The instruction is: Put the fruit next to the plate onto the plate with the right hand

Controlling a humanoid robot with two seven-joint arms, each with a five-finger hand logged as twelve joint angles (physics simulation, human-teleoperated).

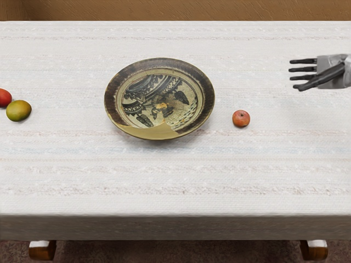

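A small round orange-red fruit (241,118) lies on the tablecloth just right of the plate (116,80), a dark-rimmed dish with a painted black and tan pattern and a chipped front edge. My right hand (303,74) reaches in from the right edge, above and to the right of the fruit and well apart from it. Its dark fingers (303,61) are stretched out straight toward the left and hold nothing. The left arm does not show.
At the far left edge lie a yellow-green fruit (18,110) and a red fruit (4,97), far from the plate. The table (175,181) is covered by a pale cloth; its front edge runs along the bottom.
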